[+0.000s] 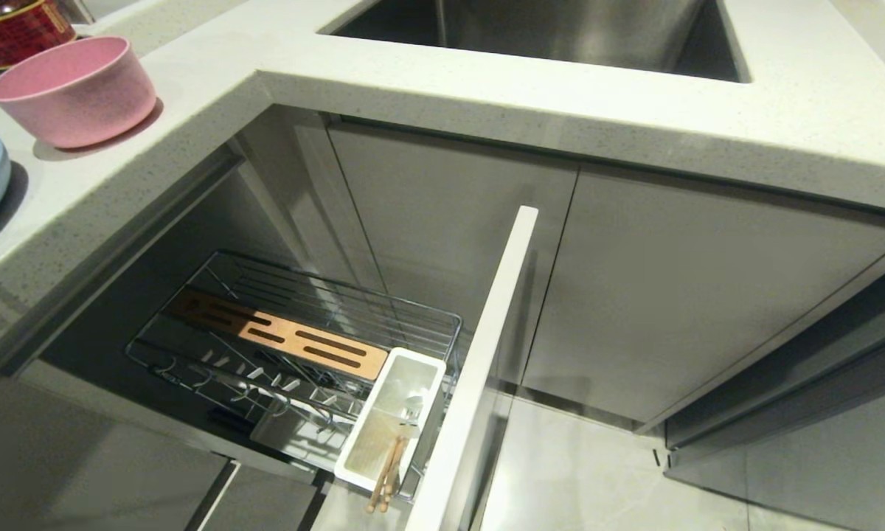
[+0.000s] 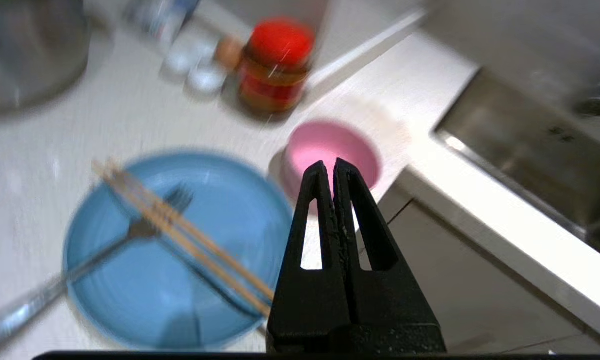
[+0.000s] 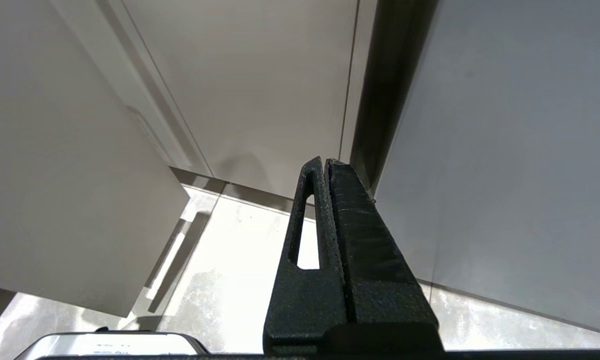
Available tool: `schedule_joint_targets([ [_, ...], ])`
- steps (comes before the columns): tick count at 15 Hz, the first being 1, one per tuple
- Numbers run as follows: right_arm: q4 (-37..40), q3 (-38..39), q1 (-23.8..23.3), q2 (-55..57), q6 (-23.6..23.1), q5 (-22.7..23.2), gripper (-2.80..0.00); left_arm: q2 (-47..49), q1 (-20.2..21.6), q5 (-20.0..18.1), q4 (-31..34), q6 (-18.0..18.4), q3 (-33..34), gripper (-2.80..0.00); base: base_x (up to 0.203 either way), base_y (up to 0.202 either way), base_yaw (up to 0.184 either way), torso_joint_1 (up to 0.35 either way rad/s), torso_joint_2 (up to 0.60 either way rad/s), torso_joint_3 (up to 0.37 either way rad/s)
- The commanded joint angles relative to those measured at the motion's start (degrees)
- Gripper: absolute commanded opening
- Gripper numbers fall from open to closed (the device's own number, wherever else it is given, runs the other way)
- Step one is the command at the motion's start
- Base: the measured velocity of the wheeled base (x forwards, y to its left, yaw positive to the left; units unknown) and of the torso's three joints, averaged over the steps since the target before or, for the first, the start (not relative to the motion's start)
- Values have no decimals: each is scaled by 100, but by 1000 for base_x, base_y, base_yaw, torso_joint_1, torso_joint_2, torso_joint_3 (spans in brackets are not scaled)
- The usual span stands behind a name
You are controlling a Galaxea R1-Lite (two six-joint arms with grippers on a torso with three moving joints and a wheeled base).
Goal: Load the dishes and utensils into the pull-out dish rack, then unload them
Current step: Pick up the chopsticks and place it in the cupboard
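- Your worktop (image 1: 487, 96) was pale speckled stone wrapping a corner, with a steel sink (image 1: 546, 29) sunk into its far run.
- Below the corner, the dish rack (image 1: 295, 346) stood pulled out of the cabinet, its white front panel (image 1: 479, 354) edge-on to your head camera.
- Across the rack's wire basket lay a slotted wooden strip (image 1: 287, 338), and a white utensil cup (image 1: 391, 420) sat against the front panel with a pair of chopsticks (image 1: 385, 472) leaning out of its near end.
- The blue plate (image 2: 180, 250) rested on the worktop, only its rim showing at the left edge of your head view.
- On that plate lay a metal fork (image 2: 80, 270) crossed by a second pair of chopsticks (image 2: 180, 235).
- The pink bowl (image 1: 74, 88) stood upright on the worktop just beside the plate, near the corner edge.
- A red-lidded jar (image 2: 276, 65) stood behind the bowl.
- Your left claw (image 2: 328, 165) hung above the worktop edge between plate and bowl, clenched on nothing.
- Your right claw (image 3: 325, 162) was parked low by the cabinet doors, over the floor, also clenched and empty.
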Motion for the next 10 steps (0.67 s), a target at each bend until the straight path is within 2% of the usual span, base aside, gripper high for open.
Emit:
schedule_joint_targets([
  [1, -6, 149, 2, -4, 2, 1, -280, 799, 130, 72, 1222, -412, -657, -280, 0, 0, 0, 0, 0, 0],
  [3, -6, 149, 2, -4, 2, 1, -280, 1004, 146, 196, 1964, -768, -759, -280, 0, 0, 0, 0, 0, 0],
  [5, -6, 149, 2, -4, 2, 1, -280, 1041, 155, 337, 2285, -816, -615, -280, 0, 0, 0, 0, 0, 0],
  [6, -6, 149, 2, -4, 2, 1, -280, 1076, 150, 479, 2438, -937, -609, 0, 0, 0, 0, 0, 0, 0],
  [7, -6, 149, 2, -4, 2, 1, -280, 1144, 154, 541, 2450, -1048, -615, 0, 0, 0, 0, 0, 0, 0],
  [10, -6, 149, 2, -4, 2, 1, -280, 1295, 182, 566, 2470, -1089, -589, 0, 0, 0, 0, 0, 0, 0],
])
